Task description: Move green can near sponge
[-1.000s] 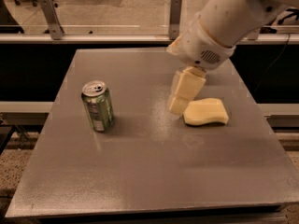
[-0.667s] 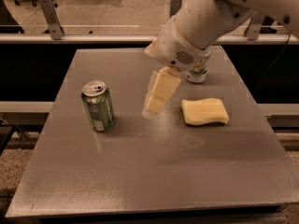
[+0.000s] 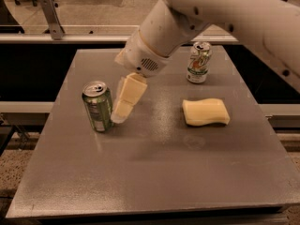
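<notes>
The green can [image 3: 97, 106] stands upright on the left part of the grey table [image 3: 154, 172]. The pale yellow sponge [image 3: 206, 112] lies flat to the right of the middle, well apart from the can. My gripper [image 3: 120, 116] hangs from the white arm and points down, its tip close beside the can's right side. It holds nothing that I can see.
A white and silver can with a green and red logo [image 3: 199, 62] stands upright at the back right of the table, behind the sponge. A metal rail and floor lie beyond the far edge.
My arm and gripper have swung left, from beside the sponge to right next to the green can. The white can behind the arm has come into view. Can and sponge have not moved.
</notes>
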You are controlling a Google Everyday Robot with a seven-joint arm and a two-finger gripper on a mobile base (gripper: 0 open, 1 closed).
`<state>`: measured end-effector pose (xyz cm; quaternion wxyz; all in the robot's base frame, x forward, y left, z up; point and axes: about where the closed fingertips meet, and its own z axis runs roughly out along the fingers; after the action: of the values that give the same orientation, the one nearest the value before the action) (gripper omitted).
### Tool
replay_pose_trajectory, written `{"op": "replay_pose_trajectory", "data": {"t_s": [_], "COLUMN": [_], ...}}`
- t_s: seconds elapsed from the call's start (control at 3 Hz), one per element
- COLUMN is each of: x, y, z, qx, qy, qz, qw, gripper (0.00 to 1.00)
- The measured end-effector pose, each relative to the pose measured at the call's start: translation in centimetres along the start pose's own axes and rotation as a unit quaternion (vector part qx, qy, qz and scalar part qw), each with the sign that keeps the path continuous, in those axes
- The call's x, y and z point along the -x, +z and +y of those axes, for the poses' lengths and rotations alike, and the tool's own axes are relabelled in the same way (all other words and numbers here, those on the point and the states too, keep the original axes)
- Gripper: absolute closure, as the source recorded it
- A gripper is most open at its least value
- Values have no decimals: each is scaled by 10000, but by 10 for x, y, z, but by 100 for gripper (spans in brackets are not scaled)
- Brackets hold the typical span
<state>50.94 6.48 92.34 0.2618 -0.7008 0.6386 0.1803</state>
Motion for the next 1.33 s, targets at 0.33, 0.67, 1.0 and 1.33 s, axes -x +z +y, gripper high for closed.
{"op": "replay_pose_trajectory", "data": {"t_s": [0.33,0.67,1.0,1.33], "x": [8,10,13,19], "y": [24,43,49,48], "z": [-3,-4,-6,-4], "qx": [153,263,333,423], "qy": [-24,-10,25,33], "qz": [-50,-61,-165,-309], "qw": [9999,9996,9993,9986], "gripper": [0,0,18,40]}}
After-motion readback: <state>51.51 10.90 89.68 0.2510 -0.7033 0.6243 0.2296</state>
